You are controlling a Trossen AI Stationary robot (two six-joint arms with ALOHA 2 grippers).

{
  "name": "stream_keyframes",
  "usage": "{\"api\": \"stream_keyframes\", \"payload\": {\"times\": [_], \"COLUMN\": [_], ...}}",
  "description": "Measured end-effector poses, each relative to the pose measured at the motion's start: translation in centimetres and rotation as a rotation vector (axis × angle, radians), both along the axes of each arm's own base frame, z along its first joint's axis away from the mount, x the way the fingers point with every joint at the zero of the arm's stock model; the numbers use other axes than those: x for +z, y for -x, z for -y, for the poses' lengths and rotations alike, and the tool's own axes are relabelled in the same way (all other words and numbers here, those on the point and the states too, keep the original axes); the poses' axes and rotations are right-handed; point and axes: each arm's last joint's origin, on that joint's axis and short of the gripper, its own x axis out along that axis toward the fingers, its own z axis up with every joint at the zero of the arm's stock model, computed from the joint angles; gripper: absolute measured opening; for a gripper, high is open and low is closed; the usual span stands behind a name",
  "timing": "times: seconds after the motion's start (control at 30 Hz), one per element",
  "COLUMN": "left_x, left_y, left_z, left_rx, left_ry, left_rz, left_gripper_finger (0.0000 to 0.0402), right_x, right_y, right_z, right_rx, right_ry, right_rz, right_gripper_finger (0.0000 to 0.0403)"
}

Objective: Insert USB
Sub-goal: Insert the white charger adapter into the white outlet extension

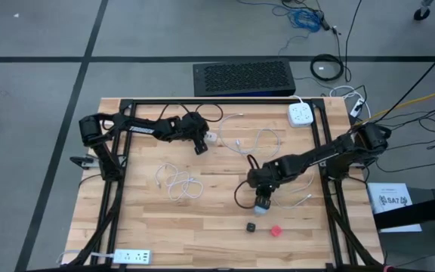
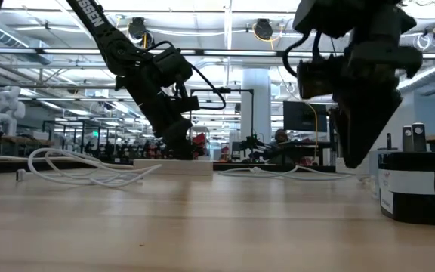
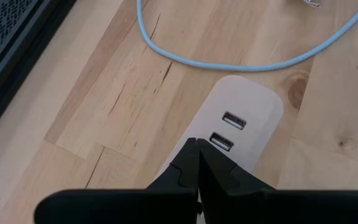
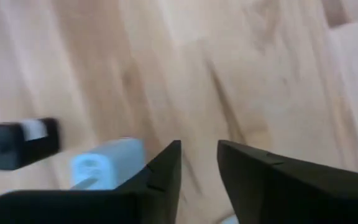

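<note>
A white USB hub with two ports lies flat on the wooden table, also seen in the high view and low view. My left gripper is shut and stands on it, just short of the ports. A pale blue cable curves past the hub's far end. My right gripper is open above bare wood at the table's right-middle. A pale blue plug-like block lies beside it, untouched. My left gripper presses its shut fingertips onto the hub's top face, right beside the nearer USB port. It comes slanting down from the table's left. The hub lies flat on the table.
A small black block with a white label and a red piece lie toward the near edge. Loose white cables lie mid-table. White power strips sit at the far right and near left.
</note>
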Motion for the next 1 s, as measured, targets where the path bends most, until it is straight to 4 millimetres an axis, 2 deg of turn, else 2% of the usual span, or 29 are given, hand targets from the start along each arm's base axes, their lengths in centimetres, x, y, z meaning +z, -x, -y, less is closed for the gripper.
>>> {"api": "stream_keyframes", "payload": {"times": [0.17, 0.4, 0.53, 0.77, 0.87, 1.0], "left_x": [0.0, 0.0, 0.0, 0.1, 0.2, 0.2], "left_y": [0.0, 0.0, -0.1, -0.2, -0.3, -0.3], "left_z": [0.0, 0.0, 0.0, -0.1, -0.1, -0.1], "left_rx": [0.0, 0.0, 0.0, 0.0, 0.0, 0.0], "left_ry": [-0.001, -0.001, -0.004, -0.013, -0.014, -0.015], "left_rz": [0.002, 0.004, 0.01, 0.033, 0.037, 0.038], "left_gripper_finger": [0.0002, 0.0002, 0.0002, 0.0002, 0.0002, 0.0002], "right_x": [0.5, 0.8, 1.3, 3.9, 3.7, 2.9], "right_y": [-0.8, -0.8, -0.7, -1.2, -0.6, -0.4], "right_z": [-0.2, -0.6, -1.5, -2.6, -2.7, -2.8], "right_rx": [0.056, 0.066, 0.078, 0.097, 0.068, 0.017], "right_ry": [0.006, -0.179, -0.201, -0.107, -0.036, -0.027], "right_rz": [0.108, 0.089, 0.063, 0.056, 0.001, -0.065], "right_gripper_finger": [0.0132, 0.0106, 0.0112, 0.0184, 0.0218, 0.0245]}}
